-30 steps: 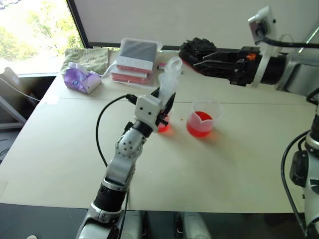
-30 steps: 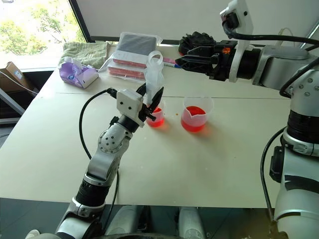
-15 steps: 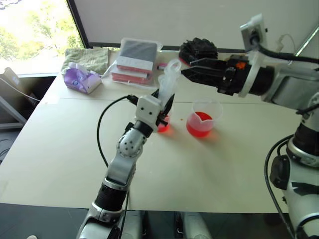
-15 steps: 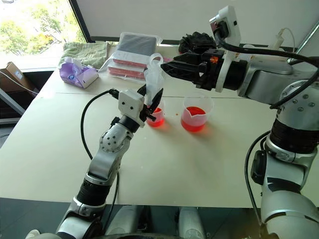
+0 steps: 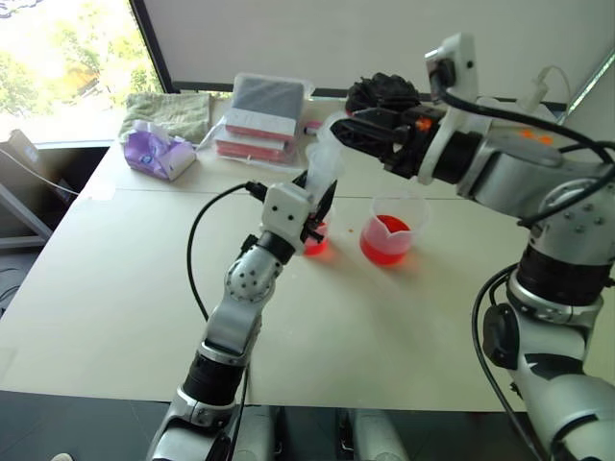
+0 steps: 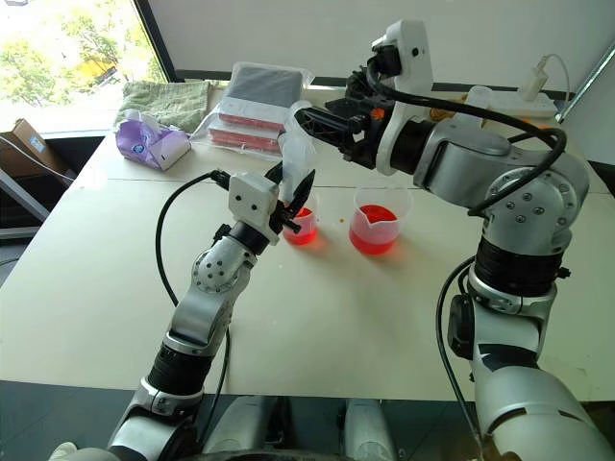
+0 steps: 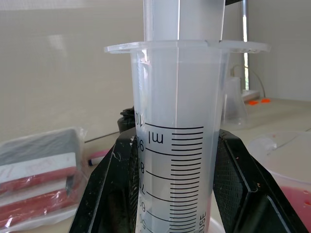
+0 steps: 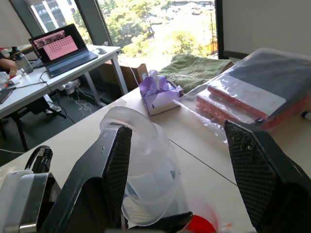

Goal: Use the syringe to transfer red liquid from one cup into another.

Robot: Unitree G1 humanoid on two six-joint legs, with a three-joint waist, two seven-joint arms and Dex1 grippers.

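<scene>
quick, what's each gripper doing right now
left gripper: closed on the syringe.
right gripper: open, fingers either side of the plunger's ring, not gripping.

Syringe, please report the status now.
Left gripper shut on syringe, upright over small cup. Right gripper open at plunger top, not gripping yet. Nothing in the way.

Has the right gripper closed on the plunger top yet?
No. In the right wrist view the right gripper's two fingers stand wide apart on either side of the syringe's plunger ring, not pinching it.
</scene>
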